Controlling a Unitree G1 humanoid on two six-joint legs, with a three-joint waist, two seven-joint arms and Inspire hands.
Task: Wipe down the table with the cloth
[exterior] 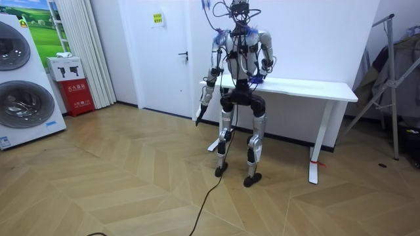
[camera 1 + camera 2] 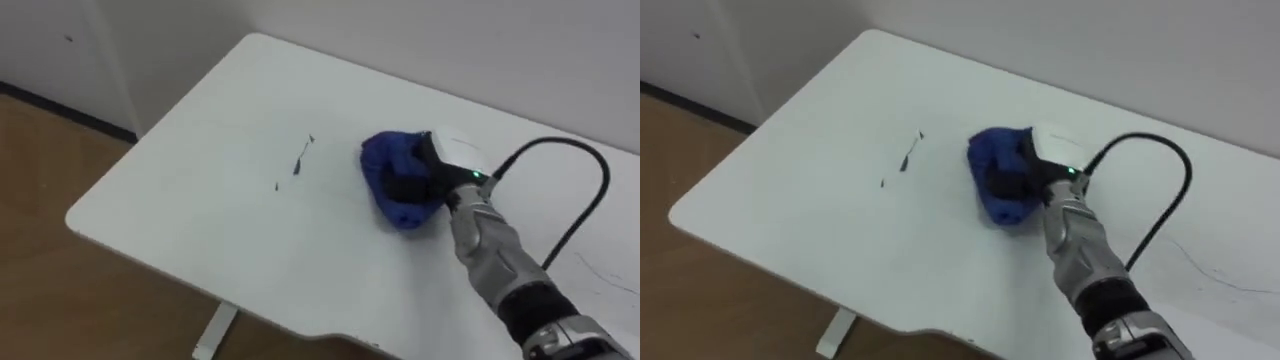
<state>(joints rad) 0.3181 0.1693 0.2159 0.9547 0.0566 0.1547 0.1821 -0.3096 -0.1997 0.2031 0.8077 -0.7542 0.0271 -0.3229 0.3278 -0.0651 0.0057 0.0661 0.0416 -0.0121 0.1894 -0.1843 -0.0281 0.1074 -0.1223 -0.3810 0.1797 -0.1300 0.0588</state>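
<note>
The blue cloth (image 2: pixel 392 180) lies bunched on the table (image 2: pixel 200 230), nearer its far edge, the right hand (image 2: pixel 447 160) clamped on it; dark marks (image 2: pixel 300 160) sit just to its left, so pressing flat and sweeping leftward across them looks best; the left hand (image 1: pixel 197 119) hangs at the robot's side.

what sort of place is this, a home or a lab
Probably a household-style test room: two white front-loading washing machines, herringbone wooden floor, and a white rectangular table where the right hand grips a crumpled blue cloth.
</note>
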